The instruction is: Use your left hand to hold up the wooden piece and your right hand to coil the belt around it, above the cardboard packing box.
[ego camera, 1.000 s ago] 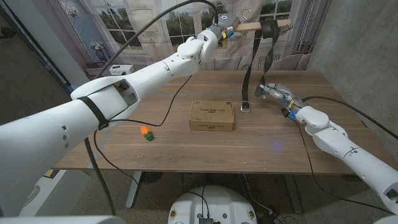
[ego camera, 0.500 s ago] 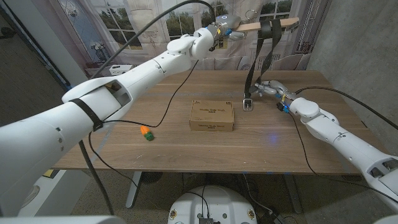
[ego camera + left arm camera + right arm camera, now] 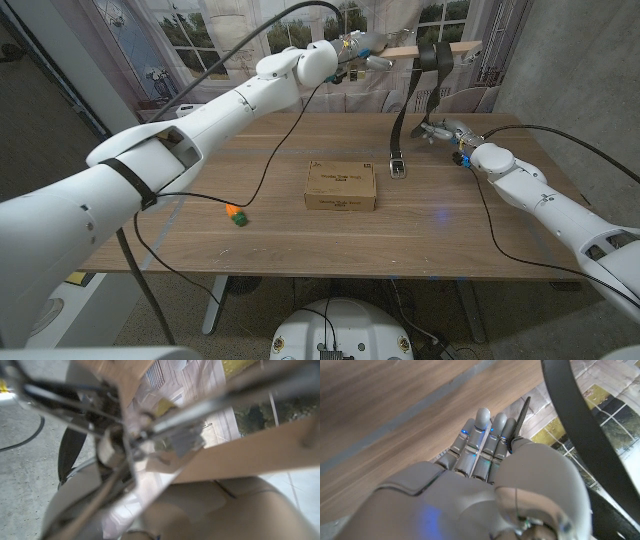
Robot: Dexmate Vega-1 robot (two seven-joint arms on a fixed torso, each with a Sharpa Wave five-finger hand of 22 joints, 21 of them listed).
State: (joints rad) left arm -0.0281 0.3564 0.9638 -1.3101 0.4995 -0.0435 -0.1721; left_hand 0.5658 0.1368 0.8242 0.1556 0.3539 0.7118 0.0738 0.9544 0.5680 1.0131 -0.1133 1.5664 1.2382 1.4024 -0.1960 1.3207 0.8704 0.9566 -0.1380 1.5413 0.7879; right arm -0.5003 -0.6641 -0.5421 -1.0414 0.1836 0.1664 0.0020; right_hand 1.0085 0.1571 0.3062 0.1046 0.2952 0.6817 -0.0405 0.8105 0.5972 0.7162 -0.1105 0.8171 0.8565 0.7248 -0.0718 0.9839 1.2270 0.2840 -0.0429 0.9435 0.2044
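My left hand (image 3: pixel 362 46) grips the stick (image 3: pixel 440 48) high at upper centre, its long axis level, pointing right. My right hand (image 3: pixel 447 132) pinches the hanging belt (image 3: pixel 406 110) at right; it is at about the same height as earlier. The buckle dangles just right of the box (image 3: pixel 341 187).

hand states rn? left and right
Left hand: holding the wooden piece up, belt draped over it.
Right hand: at the belt's hanging strap; grip cannot be told.
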